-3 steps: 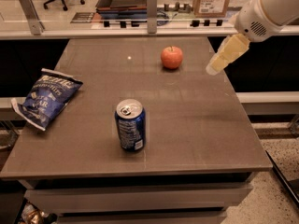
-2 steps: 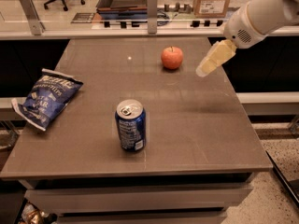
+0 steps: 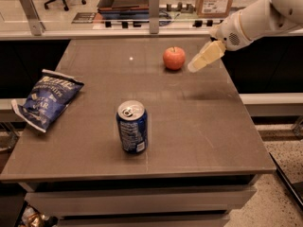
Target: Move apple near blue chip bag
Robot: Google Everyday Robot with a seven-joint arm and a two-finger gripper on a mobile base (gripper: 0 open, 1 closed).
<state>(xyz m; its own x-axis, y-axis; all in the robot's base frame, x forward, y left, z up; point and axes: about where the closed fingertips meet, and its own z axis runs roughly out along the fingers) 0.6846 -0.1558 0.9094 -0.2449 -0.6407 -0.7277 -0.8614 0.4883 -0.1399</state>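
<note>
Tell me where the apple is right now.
In the camera view the apple sits on the far half of the table, right of centre, beyond the blue soda can. The gripper hangs just to its right.

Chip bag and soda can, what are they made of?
The blue chip bag looks like thin plastic film: crinkled and glossy. The soda can looks like painted metal, with a silvery top and a pull tab. The end effector hovers beside the apple, far from both.
</note>
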